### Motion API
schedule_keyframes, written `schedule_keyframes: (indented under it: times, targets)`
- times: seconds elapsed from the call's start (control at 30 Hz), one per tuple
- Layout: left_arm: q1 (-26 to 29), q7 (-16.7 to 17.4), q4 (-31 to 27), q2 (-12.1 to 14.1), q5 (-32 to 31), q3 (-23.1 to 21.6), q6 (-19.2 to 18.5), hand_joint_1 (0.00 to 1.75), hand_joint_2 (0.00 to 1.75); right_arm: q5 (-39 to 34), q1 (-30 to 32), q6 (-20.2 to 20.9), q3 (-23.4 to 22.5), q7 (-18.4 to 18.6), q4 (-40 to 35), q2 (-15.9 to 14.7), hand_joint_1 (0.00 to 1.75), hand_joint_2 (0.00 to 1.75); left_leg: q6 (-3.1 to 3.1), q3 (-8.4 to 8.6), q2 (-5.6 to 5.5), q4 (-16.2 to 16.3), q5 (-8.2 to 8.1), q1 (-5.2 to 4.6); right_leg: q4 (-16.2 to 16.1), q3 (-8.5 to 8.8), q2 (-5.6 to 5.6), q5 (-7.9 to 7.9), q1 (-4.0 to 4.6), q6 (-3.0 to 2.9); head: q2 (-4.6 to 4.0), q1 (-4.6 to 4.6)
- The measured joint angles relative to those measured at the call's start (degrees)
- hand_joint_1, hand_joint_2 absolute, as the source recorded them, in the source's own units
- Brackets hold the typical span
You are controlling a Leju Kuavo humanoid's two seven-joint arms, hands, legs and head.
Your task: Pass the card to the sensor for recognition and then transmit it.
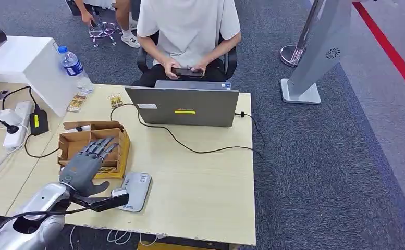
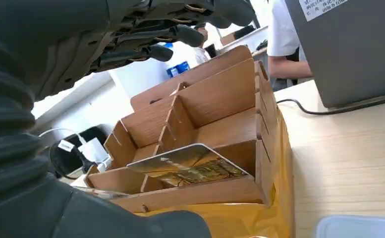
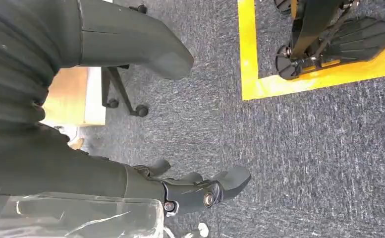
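A brown cardboard box [image 1: 93, 126] with several compartments stands on the left of the wooden table. In the left wrist view a card [image 2: 190, 163] with a gold pattern leans in the nearest compartment of the box [image 2: 215, 99]. My left hand [image 1: 88, 161] hovers over the box with its fingers [image 2: 150, 34] spread above the card and the thumb below, holding nothing. The grey-white sensor pad [image 1: 136, 190] lies flat just right of the box, near the table's front edge. My right hand [image 3: 190, 191] hangs over the carpet, fingers apart and empty.
A grey laptop [image 1: 189, 107] stands at the table's back with a black cable trailing across the top. Behind it sits a person holding a phone [image 1: 187, 72]. A water bottle [image 1: 75, 67], a power strip [image 1: 15, 130] and cables lie at the left.
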Motion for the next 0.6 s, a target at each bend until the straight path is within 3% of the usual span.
schedule_keyframes:
  times: [0.6]
  targets:
    - [0.2,2.2,0.0,0.0,-1.2,0.0,1.0,0.00,1.75,0.3,0.0,0.1,-0.6,0.1,0.0,0.0,0.00,1.75,0.00,0.00,0.00,0.0,0.00,0.00,0.0,0.00,0.00,0.00,0.00,0.00,0.00,0.00]
